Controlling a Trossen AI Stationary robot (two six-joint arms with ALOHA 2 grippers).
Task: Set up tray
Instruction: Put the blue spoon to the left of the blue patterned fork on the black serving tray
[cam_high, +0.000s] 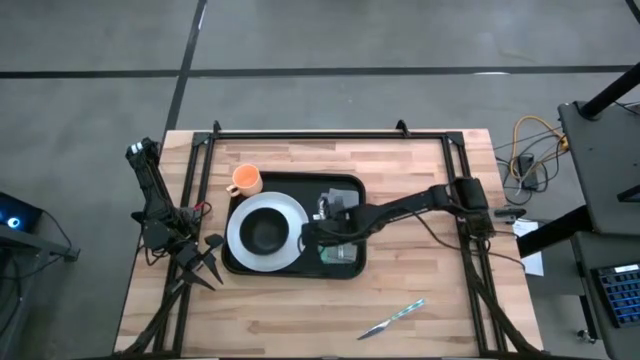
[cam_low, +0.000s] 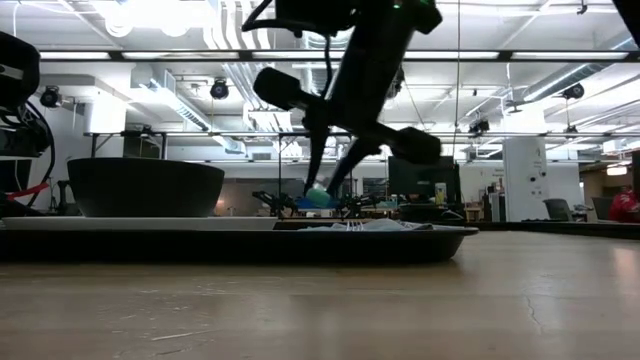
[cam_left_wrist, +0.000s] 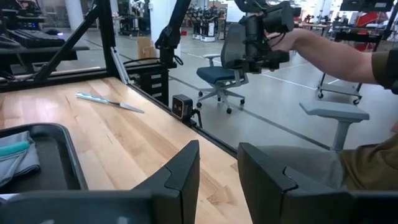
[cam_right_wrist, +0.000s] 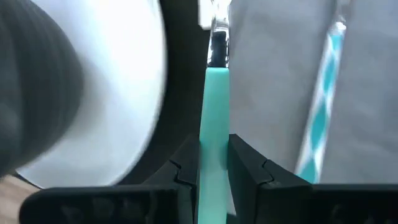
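Note:
The black tray (cam_high: 345, 185) lies mid-table. On its left half sits a white plate (cam_high: 243, 218) with a black bowl (cam_high: 265, 235) on it. A grey napkin (cam_high: 342, 252) with a teal-striped item (cam_right_wrist: 323, 106) lies on its right half. My right gripper (cam_high: 318, 238) reaches in from the right. It hangs over the strip between plate and napkin, shut on a teal-handled utensil (cam_right_wrist: 214, 106). My left gripper (cam_high: 205, 262) waits open at the table's left side, off the tray (cam_left_wrist: 37, 162). My right gripper pinches the utensil's teal handle (cam_right_wrist: 213, 134) between its two fingers (cam_right_wrist: 249, 165), coming from above and pointing down. The handle runs on past the fingertips to a shiny metal end (cam_right_wrist: 217, 37). In the low view the teal handle (cam_low: 318, 195) shows above the tray rim (cam_low: 300, 243). Whether the metal end touches the tray, I cannot tell.
An orange cup (cam_high: 245, 180) stands in the tray's far left corner. A knife (cam_high: 393, 318) lies on the bare wood near the table's near right. A person's arm (cam_left_wrist: 336, 56) holds a device beyond the table.

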